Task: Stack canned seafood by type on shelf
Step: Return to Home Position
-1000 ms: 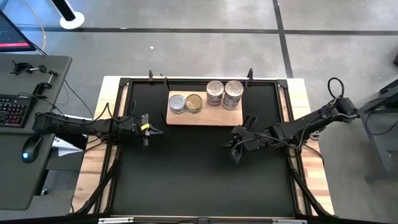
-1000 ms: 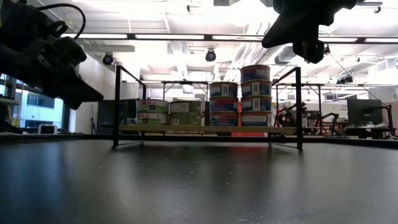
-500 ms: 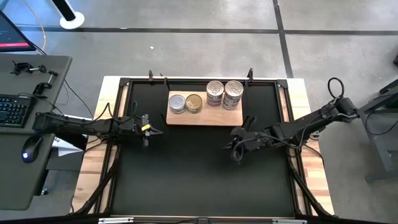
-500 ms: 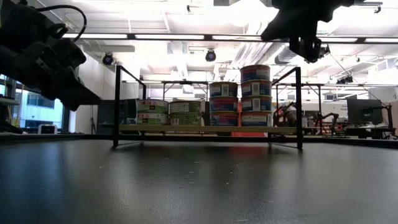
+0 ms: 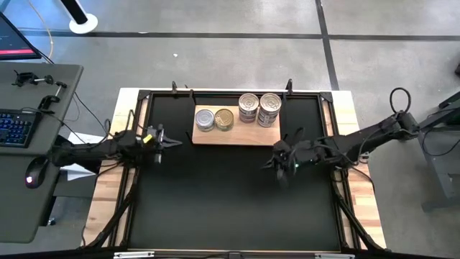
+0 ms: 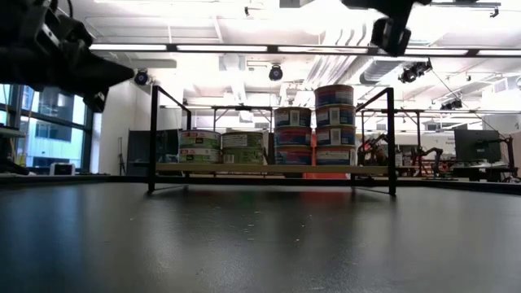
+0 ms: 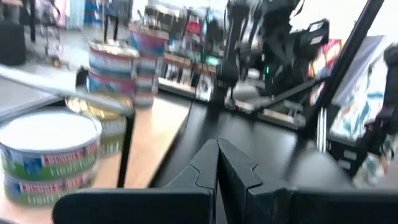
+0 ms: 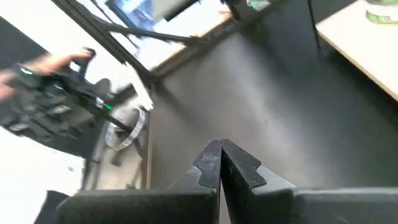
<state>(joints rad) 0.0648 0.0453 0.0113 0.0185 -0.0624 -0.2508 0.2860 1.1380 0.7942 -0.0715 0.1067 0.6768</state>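
The canned seafood point(image 5: 249, 108) is seen stacked in four piles on the shelf point(image 5: 237, 137), at the far middle of the black mat point(image 5: 215, 194). The left gripper point(image 5: 172, 142) is held near the shelf's left end and the right gripper point(image 5: 277, 162) near its front right corner. Both pairs of fingers are closed on nothing, so a retreat outward is judged clear of the stacks

Slim black arms point(image 5: 86, 151), looped cables point(image 5: 397, 97), yellow tag point(image 5: 149, 137) behind left gripper point(image 5: 171, 142).

Keyboard point(image 5: 16, 127), mouse point(image 5: 30, 180), black mat point(image 5: 230, 198)
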